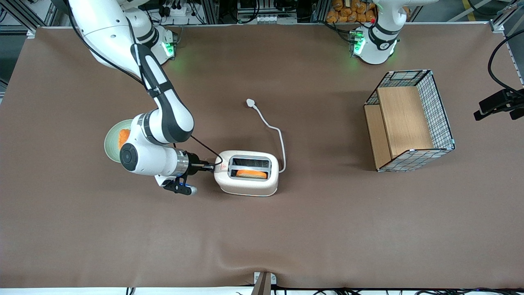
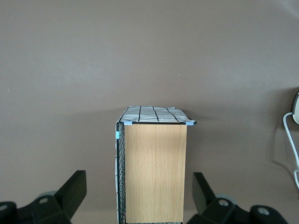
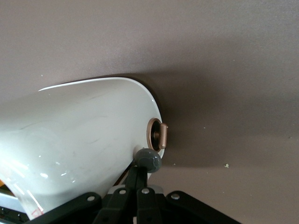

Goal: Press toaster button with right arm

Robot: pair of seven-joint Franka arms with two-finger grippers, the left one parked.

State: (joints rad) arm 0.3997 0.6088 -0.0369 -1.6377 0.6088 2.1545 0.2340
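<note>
The toaster [image 3: 84, 140] has a glossy, smooth white plastic shell with a coppery metallic ring around its knob, the worktop [image 1: 286, 229] is covered in matt brown cloth, and the basket [image 1: 409, 121] pairs wire mesh with wood-grain panels.

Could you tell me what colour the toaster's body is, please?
White; the toaster shows best in the front view, the tool at its short end.

Even overhead light – soft shadow beside the toaster [image 3: 79, 140], glare on its shell; gripper [image 1: 206, 166] close-up stays sharp.
</note>
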